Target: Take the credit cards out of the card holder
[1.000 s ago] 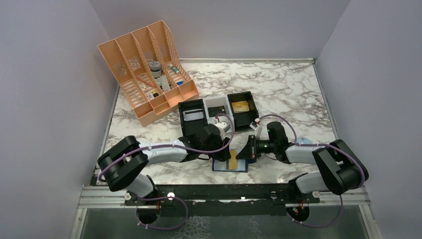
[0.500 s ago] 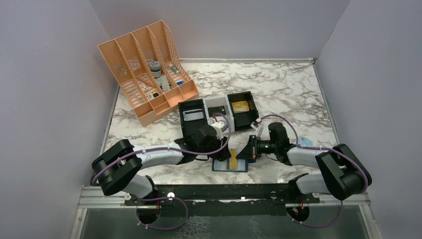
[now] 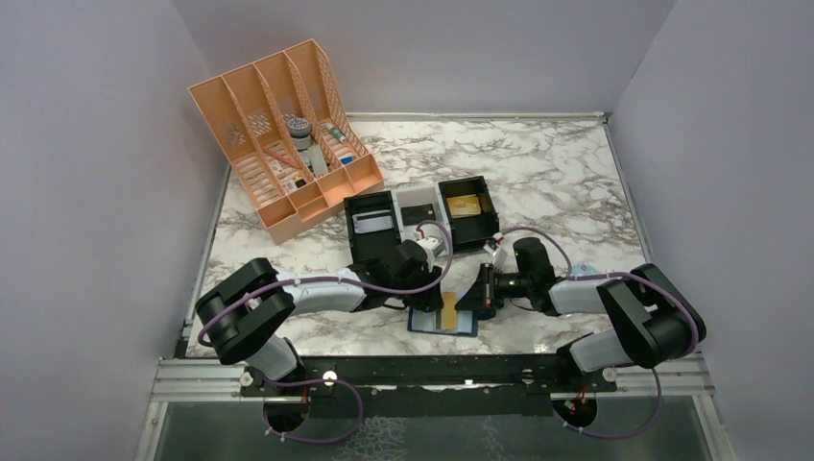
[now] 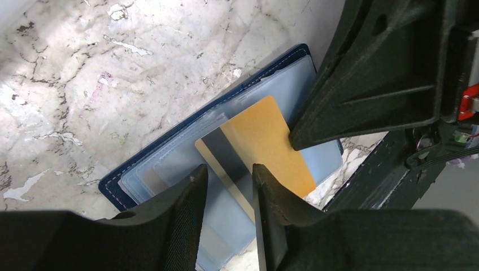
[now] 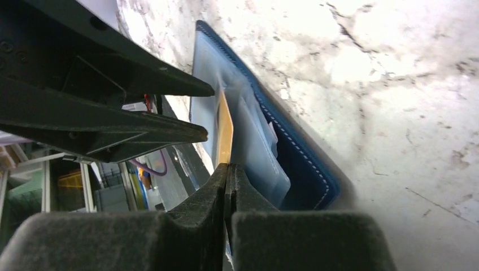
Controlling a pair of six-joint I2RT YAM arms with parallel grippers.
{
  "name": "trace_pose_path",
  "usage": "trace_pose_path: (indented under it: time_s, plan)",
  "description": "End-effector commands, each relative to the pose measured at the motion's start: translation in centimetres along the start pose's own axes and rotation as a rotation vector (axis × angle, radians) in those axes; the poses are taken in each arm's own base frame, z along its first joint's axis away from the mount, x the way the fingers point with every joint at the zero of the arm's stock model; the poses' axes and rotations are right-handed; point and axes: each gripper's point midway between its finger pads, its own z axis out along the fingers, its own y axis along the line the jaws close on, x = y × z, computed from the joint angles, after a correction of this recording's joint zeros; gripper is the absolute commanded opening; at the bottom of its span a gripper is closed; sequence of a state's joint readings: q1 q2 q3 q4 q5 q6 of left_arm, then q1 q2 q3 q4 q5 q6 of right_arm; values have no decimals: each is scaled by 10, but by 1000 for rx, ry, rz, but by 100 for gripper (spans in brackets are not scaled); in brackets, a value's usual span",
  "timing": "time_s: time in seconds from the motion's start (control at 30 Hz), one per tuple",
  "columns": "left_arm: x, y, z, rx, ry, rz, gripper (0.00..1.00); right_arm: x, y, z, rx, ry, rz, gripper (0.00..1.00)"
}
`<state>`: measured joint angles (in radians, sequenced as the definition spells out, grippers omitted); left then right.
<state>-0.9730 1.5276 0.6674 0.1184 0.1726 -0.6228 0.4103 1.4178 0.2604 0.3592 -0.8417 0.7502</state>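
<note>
Overhead camera's parked high behind the two arms [image 3: 317, 286], looking down and forward over the whole marble table [image 3: 557, 163], well back from the action. Left wrist camera is in tight, peering past its own fingers [image 4: 181, 220] straight down onto the wallet [image 4: 164, 158], while the right wrist camera skims low across the tabletop from the opposite side, and all three views share that wallet and its gold card [image 4: 265, 141].

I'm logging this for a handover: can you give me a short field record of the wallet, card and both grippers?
card holder: open, flat on marble table
gold card: lying over the holder's inner pockets
left gripper: open, jaws astride the card's striped end
right gripper: shut, tip against the card's edge
</note>
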Motion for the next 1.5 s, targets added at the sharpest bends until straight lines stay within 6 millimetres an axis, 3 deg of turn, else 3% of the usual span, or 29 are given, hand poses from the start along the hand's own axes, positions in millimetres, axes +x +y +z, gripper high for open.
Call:
trace_pose_path:
  time_s: [0.0,0.37,0.63,1.03,1.2,1.33,1.47]
  plan:
    - [11,-6,-1,30,63,2,36,-9,-1,5,6,-17,63,1]
    - [28,18,3,-83,103,-53,25,-7,-5,6,15,-14,110,6]
    - [31,19,9,-79,100,-93,22,2,-8,9,-10,-1,153,18]
    - [34,27,9,-119,94,-116,21,9,-3,16,-30,35,133,18]
    - [34,30,7,-134,82,-125,21,11,-7,16,-11,26,151,17]
    - [35,33,6,-152,85,-125,21,13,-8,13,7,22,149,2]
    - [35,38,4,-179,82,-120,21,5,-9,9,75,-2,108,1]
